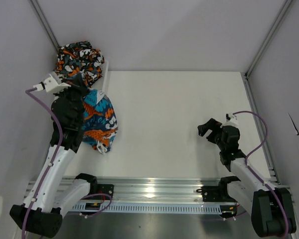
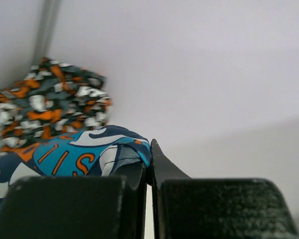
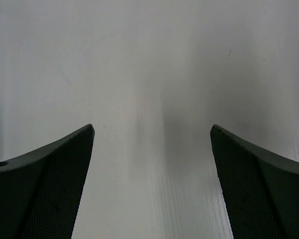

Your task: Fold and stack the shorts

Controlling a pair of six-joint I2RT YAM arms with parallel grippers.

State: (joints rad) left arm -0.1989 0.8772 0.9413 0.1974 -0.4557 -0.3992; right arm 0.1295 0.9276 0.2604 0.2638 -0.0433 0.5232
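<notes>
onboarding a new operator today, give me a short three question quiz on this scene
1. Fill the gap: seen from above, the camouflage shorts sit bunched in the far ___ corner of the table.
2. What does the left tool pinch?
A. the camouflage shorts
B. the teal patchwork shorts
C. nothing
3. True or false: the right tool is shut on cloth.

Key
1. left
2. B: a fold of the teal print is caught between its closed fingers.
3. False: it is wide open over bare table, with no cloth near it.
</notes>
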